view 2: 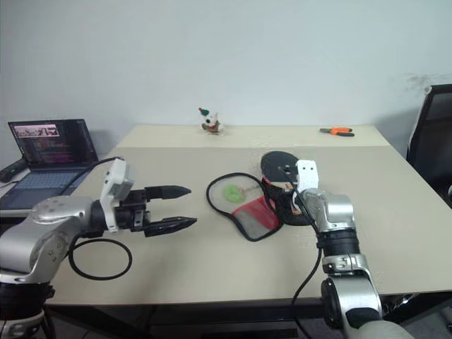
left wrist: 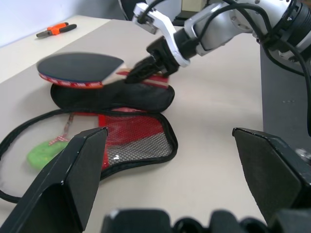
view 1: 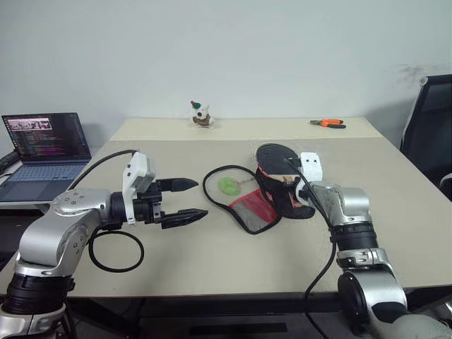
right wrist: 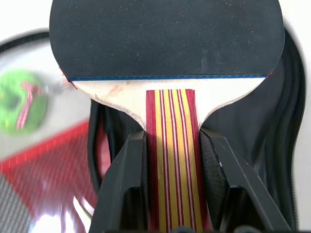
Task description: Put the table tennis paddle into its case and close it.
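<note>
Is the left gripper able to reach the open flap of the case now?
Probably yes. The left gripper is open and points toward the case, whose flap lies flat on the table with nothing between them. The right gripper holds the paddle over the other half.

My two arms [view 1: 56, 226] wore silver shells over black joints. White camera housings [view 1: 135, 176] topped the black-fingered grippers, trailing black cables [view 1: 321, 261].
</note>
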You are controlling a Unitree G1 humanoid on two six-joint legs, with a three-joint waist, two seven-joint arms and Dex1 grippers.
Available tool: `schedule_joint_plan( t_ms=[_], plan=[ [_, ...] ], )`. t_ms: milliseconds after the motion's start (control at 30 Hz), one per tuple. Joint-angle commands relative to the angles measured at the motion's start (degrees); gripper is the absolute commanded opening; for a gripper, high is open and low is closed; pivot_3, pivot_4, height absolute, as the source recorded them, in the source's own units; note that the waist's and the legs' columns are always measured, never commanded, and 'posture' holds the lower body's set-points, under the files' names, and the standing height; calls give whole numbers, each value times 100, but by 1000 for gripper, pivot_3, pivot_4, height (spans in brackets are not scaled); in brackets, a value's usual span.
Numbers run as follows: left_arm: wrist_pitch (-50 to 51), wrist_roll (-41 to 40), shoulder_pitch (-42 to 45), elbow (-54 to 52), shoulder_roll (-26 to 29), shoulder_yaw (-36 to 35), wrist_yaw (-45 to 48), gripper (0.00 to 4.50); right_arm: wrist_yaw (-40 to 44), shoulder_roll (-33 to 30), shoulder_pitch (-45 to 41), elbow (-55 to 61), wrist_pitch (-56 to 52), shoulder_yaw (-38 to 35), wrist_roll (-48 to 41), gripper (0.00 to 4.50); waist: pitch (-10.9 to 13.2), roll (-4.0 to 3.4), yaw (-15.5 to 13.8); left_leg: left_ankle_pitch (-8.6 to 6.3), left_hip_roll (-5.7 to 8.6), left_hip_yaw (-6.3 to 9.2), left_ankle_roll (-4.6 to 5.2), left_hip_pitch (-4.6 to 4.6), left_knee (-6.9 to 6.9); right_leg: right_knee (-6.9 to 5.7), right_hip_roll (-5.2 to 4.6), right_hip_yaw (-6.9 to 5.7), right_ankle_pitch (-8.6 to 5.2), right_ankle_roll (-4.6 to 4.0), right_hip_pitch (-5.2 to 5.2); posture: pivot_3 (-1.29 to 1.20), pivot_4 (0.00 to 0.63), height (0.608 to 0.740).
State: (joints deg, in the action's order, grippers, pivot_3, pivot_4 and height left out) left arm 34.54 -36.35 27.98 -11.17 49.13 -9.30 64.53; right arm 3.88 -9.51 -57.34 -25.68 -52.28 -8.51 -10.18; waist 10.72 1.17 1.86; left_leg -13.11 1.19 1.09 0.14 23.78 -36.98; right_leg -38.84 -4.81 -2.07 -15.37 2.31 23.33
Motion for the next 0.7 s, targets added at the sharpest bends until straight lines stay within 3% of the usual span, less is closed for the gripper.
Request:
schedule_joint_plan(
  t_ms=[33,367,700],
  plan=[
    [-44,-67,94,-183,37,-67,-20,4500,54,-14,-281,-473,647,42,92,1090,0,0,3,0,-1,0,0,0,0,0,1,0,0,0,0,0,150,740],
    [-45,-57,68,-202,32,-68,-56,4500,5,-33,-338,-1309,1155,110,288,1090,1,-1,3,0,-1,-1,0,1,0,0,1,2,0,0,1,0,150,740],
    [-76,-21,77,-167,14,-21,-44,4500,35,-70,18,-927,810,228,352,1090,1,-1,1,0,-1,-1,0,1,0,0,1,2,0,0,1,0,150,740]
  ],
)
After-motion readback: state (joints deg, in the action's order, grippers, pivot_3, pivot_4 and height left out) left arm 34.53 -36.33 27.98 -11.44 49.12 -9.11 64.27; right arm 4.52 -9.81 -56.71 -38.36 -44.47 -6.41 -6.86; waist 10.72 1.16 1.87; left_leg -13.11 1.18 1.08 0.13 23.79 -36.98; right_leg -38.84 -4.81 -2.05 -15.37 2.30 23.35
